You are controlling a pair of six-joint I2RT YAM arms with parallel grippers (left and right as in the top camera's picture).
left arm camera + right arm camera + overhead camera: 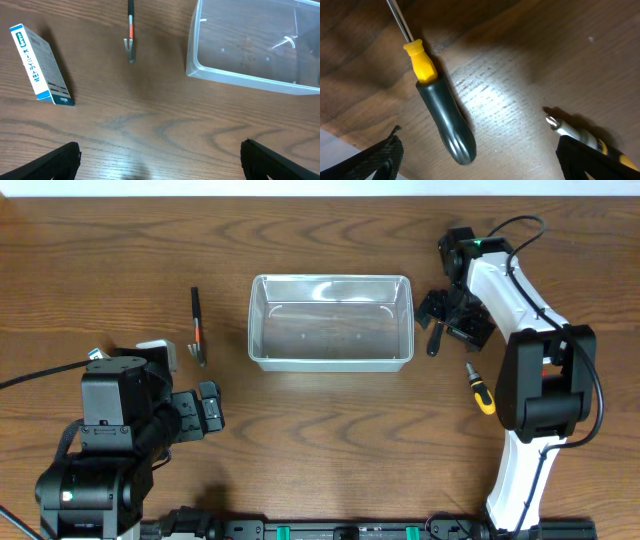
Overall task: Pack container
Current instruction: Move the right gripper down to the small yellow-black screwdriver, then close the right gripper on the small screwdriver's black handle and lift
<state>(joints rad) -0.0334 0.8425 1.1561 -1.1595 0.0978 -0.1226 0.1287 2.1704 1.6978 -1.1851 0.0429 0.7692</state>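
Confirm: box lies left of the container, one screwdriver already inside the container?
No. The overhead view shows the container empty; the dark-handled screwdriver and the yellow-and-black screwdriver both lie on the table to its right. The box does lie left of the container.

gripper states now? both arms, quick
Left gripper: open, holding nothing.
Right gripper: open, holding nothing, over a screwdriver.

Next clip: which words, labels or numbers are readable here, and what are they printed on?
Blue-and-white box: dark print along its white face and white lettering on its blue end, both too blurred to quote.
Container, screwdriver: no text visible.
So nothing here can be quoted.
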